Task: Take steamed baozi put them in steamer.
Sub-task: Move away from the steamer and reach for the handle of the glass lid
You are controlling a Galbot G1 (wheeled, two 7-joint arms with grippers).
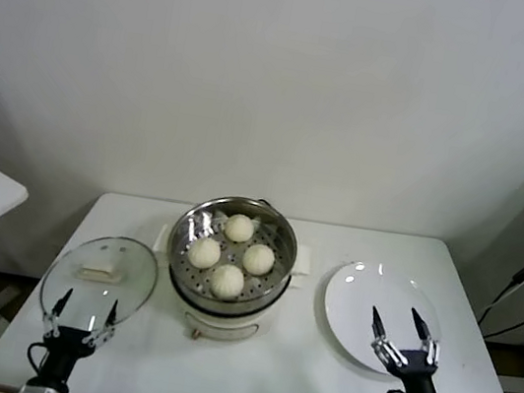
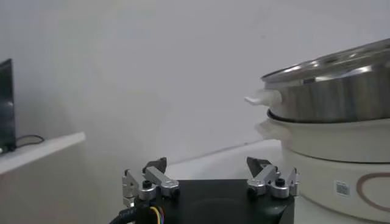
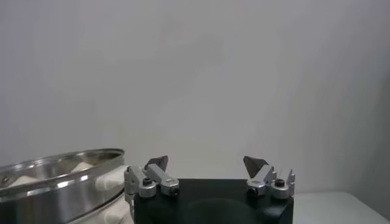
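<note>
In the head view, four steamed baozi (image 1: pixel 231 254) sit inside the steamer (image 1: pixel 189 290) on the table (image 1: pixel 293 381), the left gripper (image 1: pixel 83 308) and right gripper (image 1: pixel 405 329) spread wide and empty on either side of it, while both wrist views show the steamer's steel rim near their parted, empty fingers.

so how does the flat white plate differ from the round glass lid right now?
The flat white plate lies to the right of the shiny steel steamer; the round glass lid lies to its left. The plate is opaque white and bare; the lid is see-through with a white handle at its centre. The open right gripper hangs over the plate, the open left gripper over the lid's near edge. Both are round and rest on the white table.
</note>
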